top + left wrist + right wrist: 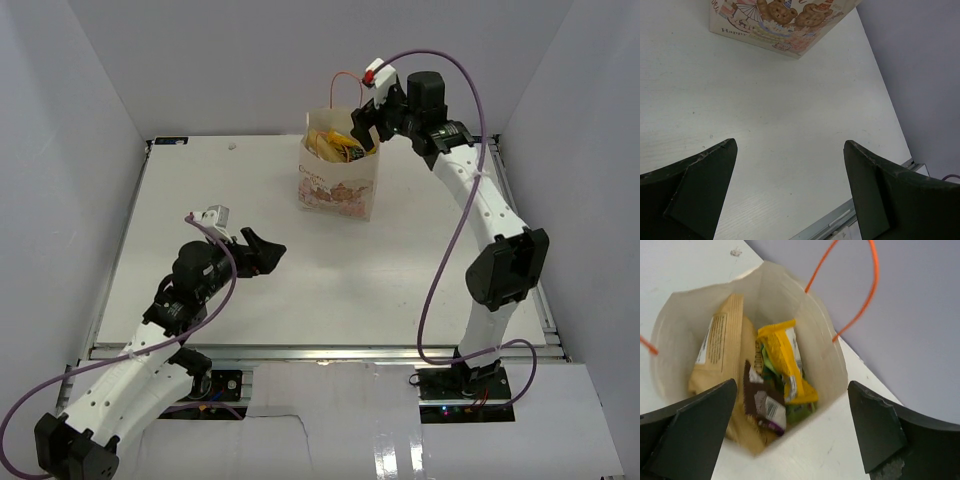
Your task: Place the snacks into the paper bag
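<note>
**The right gripper (792, 385) gapes empty above the paper bag (825, 355)**

And there it is: the fingers are spread wide with nothing between them, poised right over the bag's open mouth. Look straight down through the gap and the snacks are inside. A dark brown bar wrapper (762, 402) lies on top, closest under the gripper. Just beyond it a yellow pouch (782, 350) stands on edge, with a sliver of green packet (801, 412) peeking out below it. On the left of the wrist view, the larger tan-yellow bag (720, 340) leans against the inner wall. A thin orange handle (867, 295) loops up past the far rim.

Further out, the bag stands upright on the white table (350, 290), directly under the gripper. Well apart from it, on the near side, the left gripper (262, 252) hovers well above bare tabletop. Its jaws are wide open too and carry nothing, and they point toward the bag's printed teddy-bear front.
</note>
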`<state>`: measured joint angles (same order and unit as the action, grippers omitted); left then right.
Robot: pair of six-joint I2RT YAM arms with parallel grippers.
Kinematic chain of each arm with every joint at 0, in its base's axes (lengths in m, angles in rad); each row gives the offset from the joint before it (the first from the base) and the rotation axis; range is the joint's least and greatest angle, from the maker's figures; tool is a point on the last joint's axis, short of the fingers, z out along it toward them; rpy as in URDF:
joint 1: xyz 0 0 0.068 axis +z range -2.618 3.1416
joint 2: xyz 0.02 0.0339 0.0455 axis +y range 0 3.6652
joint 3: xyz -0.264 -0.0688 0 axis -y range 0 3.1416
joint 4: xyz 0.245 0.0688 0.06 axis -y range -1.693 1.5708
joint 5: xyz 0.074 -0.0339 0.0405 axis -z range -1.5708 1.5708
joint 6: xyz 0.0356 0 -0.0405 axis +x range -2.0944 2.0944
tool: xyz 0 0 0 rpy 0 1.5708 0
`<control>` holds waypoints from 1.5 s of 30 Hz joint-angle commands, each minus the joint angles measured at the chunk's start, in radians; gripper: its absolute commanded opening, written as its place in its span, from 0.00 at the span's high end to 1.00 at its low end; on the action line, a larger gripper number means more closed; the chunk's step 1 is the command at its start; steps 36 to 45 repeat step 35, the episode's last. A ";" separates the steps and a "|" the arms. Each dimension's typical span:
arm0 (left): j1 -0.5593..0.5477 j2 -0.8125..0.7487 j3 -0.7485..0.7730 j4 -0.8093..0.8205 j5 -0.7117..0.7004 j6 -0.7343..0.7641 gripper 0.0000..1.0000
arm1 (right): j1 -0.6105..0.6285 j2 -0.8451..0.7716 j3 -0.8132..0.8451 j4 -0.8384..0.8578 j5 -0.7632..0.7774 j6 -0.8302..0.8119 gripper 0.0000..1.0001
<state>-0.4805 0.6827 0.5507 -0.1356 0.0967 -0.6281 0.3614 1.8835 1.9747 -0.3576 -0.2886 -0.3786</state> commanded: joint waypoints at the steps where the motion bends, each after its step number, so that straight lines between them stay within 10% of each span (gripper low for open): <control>1: 0.003 0.008 0.032 -0.009 0.001 0.024 0.02 | -0.045 -0.209 -0.080 0.005 0.006 0.036 0.00; 10: 0.003 0.024 0.074 -0.004 0.005 0.054 0.02 | -0.324 -0.584 -0.652 -0.041 -0.073 0.230 0.10; 17: 0.002 0.075 0.101 0.007 0.067 0.068 0.02 | -0.338 -0.833 -0.953 -0.080 0.170 0.256 0.10; 45: 0.003 0.041 0.138 -0.047 0.064 0.102 0.02 | -0.349 -1.064 -1.013 -0.164 0.341 0.298 0.10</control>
